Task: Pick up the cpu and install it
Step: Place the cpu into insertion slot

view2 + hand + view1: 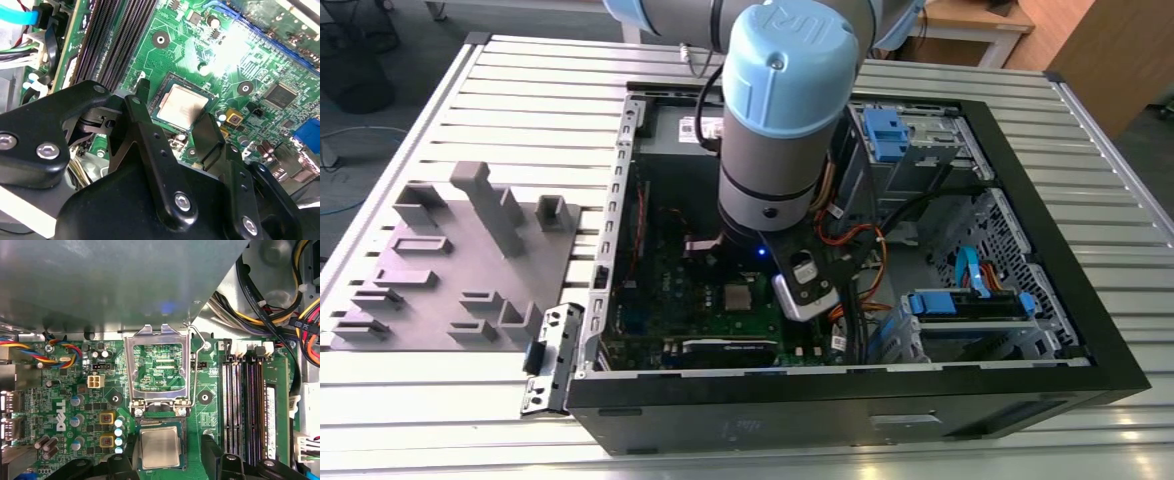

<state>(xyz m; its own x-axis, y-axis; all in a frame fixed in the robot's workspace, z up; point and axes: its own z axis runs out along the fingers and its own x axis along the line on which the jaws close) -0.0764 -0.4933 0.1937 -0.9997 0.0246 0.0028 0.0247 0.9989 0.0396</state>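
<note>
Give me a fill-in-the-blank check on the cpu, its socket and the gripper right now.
1. The cpu lies in the ___ on the green motherboard.
2. The metal load plate above it is flipped ___.
3. The gripper straddles the cpu, open, and holds ___.
4. The grey tray lies on the exterior view's ___ of the computer case.
Missing words: socket; open; nothing; left
</note>
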